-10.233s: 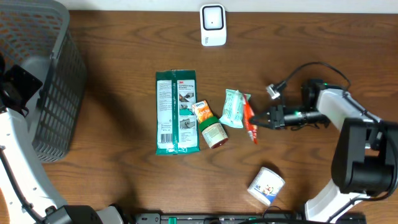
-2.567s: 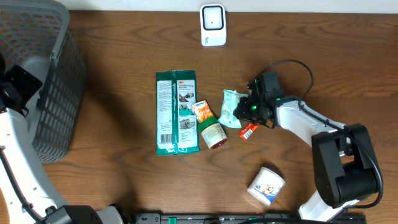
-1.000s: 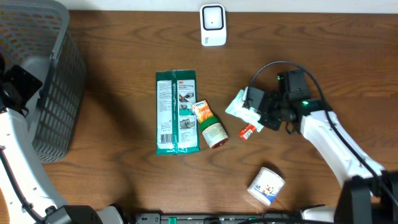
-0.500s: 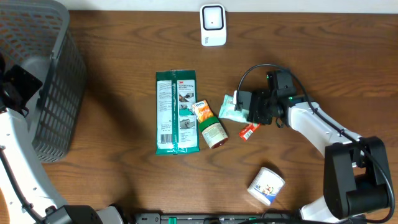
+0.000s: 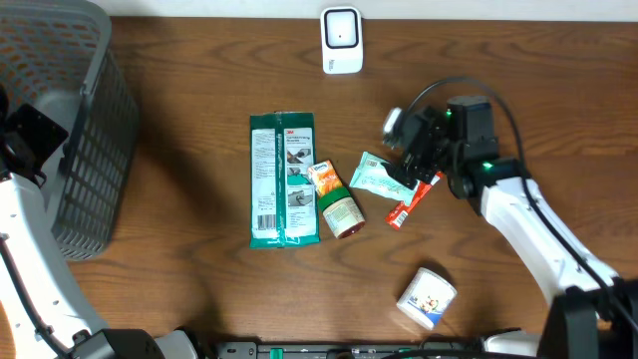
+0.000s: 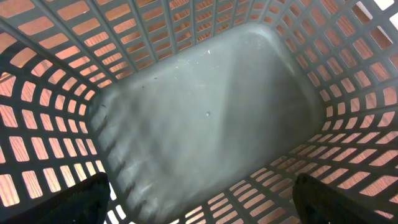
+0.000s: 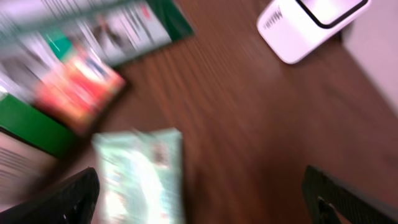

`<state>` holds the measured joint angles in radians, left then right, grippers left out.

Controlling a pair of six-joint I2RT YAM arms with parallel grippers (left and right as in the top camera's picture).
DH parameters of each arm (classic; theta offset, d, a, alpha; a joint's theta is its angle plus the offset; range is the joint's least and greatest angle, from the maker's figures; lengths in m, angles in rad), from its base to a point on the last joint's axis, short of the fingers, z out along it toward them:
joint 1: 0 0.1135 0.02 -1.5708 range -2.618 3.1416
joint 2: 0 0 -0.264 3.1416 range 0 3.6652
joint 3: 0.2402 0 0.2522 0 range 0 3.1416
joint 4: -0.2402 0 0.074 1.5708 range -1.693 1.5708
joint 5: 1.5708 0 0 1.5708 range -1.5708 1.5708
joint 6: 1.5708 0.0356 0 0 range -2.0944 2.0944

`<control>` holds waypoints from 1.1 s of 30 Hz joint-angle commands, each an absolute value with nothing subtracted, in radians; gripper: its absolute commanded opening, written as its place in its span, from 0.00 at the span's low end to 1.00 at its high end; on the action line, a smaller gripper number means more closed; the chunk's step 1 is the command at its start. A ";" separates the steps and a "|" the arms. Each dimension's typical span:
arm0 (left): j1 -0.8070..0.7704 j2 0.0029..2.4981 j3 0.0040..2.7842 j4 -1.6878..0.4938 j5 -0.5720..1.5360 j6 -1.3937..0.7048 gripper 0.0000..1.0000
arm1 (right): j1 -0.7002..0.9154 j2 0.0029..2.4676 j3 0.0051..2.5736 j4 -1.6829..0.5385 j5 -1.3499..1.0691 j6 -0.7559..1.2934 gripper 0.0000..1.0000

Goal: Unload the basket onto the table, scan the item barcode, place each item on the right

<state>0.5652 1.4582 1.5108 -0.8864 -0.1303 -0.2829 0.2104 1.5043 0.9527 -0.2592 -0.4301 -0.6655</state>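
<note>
The right pincer (image 5: 405, 150) hangs open over the pale green packet (image 5: 373, 176), beside a red stick (image 5: 412, 200).

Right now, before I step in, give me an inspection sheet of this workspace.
Surface: brown wooden table, nothing spilled.
Job's things: white barcode scanner at far edge; mint packet lying flat.
Clutter: green wipes pack, orange packet, small jar, red sachet, white tub.
Tools: left tool open, facing into grey basket; right tool open above the mint packet.
Cables: black cable looped at right arm.
Surroundings: nothing seen.
</note>
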 commanded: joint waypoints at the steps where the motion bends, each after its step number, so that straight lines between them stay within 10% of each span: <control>1: 0.568 1.466 1.524 -0.887 -0.136 -0.270 0.93 | 0.202 1.499 0.955 -0.296 -0.639 -0.312 0.99; 14: 0.568 1.466 1.524 -0.887 -0.136 -0.270 0.94 | 0.100 1.627 0.954 -0.427 -0.494 0.117 0.89; 33: 0.568 1.466 1.524 -0.887 -0.136 -0.270 0.93 | 0.026 1.847 0.953 -0.377 -0.566 -0.061 0.88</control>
<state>0.5652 1.4582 1.5108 -0.8860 -0.1303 -0.2829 0.0231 1.7939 0.9558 -0.3801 -0.5606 0.0051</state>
